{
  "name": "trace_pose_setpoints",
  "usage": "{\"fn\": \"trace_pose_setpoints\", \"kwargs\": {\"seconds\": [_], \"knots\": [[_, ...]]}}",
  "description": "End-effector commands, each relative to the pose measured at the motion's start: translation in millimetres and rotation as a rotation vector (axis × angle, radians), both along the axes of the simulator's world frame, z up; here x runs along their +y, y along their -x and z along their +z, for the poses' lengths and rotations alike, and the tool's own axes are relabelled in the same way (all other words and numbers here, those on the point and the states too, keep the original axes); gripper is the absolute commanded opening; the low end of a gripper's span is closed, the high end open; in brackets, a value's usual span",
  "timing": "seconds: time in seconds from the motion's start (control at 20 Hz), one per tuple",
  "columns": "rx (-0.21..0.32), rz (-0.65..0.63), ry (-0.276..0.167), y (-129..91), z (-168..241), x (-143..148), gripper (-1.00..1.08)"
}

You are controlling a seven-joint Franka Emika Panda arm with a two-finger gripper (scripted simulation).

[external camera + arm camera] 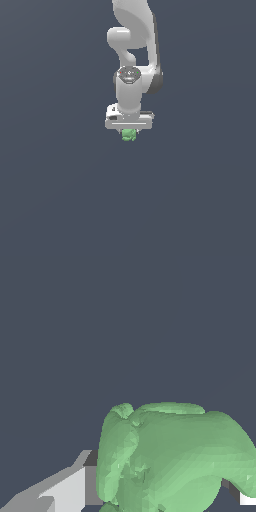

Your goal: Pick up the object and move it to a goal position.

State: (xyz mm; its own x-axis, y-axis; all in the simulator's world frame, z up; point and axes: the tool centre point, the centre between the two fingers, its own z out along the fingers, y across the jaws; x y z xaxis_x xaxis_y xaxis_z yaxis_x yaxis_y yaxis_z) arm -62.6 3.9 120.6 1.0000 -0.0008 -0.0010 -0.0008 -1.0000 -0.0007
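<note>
Around me: one flat, dark slate-grey backdrop (50, 190) fills both views edge to edge. I see no seam between floor and wall. Light is even and dull, casting no shadow I can make out.

Lumpy green object (129, 134) between pincer (129, 133) fingers

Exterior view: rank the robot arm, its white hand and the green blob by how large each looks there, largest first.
1. The robot arm, by far the largest.
2. The hand, a wide white bar below the wrist.
3. The green blob, much narrower than the hand and partly hidden under it, so its full extent cannot be seen.
</note>
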Motion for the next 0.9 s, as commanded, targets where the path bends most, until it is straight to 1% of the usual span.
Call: {"fn": "trace_pose_setpoints", "kwargs": {"seconds": [0.0, 0.55, 0.85], "knots": [[-0.001, -0.001, -0.001, 7.5, 21.8, -14.8, -1.00], [-0.001, -0.001, -0.002, 42.3, 127.4, -85.7, -1.00], [-0.001, -0.001, -0.002, 57.5, 178.0, -119.9, -1.00]]}}
